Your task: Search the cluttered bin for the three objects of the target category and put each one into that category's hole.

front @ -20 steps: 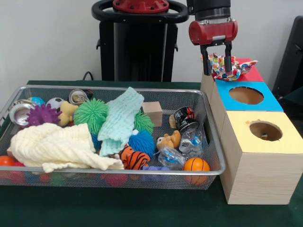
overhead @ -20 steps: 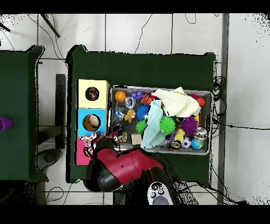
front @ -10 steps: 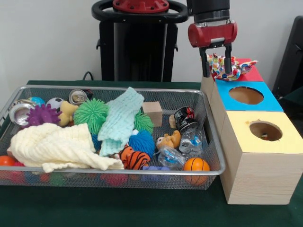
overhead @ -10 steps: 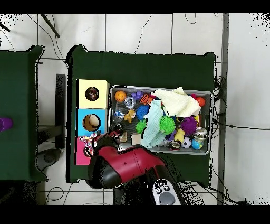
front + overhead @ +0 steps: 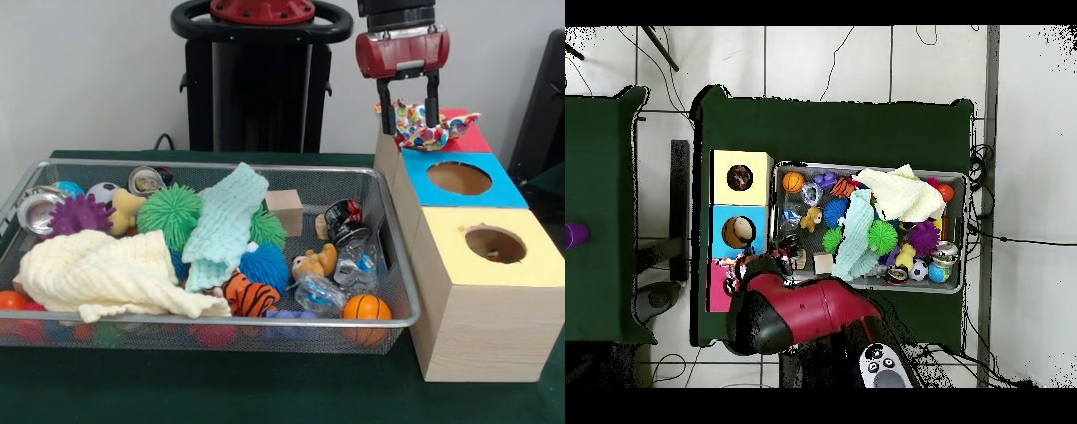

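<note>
Patterned cloth [image 5: 425, 126] lies bunched on the red-topped box [image 5: 468, 138], directly beneath the robot's hand [image 5: 408, 113], whose two fingers hang spread on either side of the fabric's top and grip nothing. By the look of it, this is the drop-off step for one cloth item: the piece sits over where that box's hole should be but has not gone down, and the hole itself cannot be seen. The next move likely calls either for a push from above to seat the cloth, or for a swing across to the wire bin [image 5: 388, 265] below and off to the side of the hand, where a mint cloth [image 5: 225, 225] and a cream cloth [image 5: 97, 274] wait among balls and toys. The crumpled piece runs long sideways across the box top, one corner pointing outward past the hand.
</note>
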Robot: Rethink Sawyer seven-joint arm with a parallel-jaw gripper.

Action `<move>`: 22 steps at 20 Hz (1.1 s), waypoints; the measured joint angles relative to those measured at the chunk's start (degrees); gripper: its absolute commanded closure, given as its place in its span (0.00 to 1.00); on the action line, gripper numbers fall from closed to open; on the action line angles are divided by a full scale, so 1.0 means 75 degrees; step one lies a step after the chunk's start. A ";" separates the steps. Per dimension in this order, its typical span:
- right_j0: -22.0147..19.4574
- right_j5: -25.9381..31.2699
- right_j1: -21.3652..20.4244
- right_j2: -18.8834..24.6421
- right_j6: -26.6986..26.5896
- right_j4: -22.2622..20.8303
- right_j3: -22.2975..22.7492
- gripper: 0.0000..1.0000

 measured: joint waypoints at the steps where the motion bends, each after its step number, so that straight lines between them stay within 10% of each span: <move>1: -0.0004 0.0000 -0.0009 0.0021 0.0000 0.0081 0.0084 0.00; 7: -0.0048 -0.0002 0.0072 0.0049 0.0000 0.0323 0.0496 0.00; 8: -0.0072 -0.0002 0.0133 0.0055 0.0000 0.0397 0.0648 1.00; 22: -0.0126 -0.0002 0.0227 0.0174 0.0000 0.0528 0.0876 1.00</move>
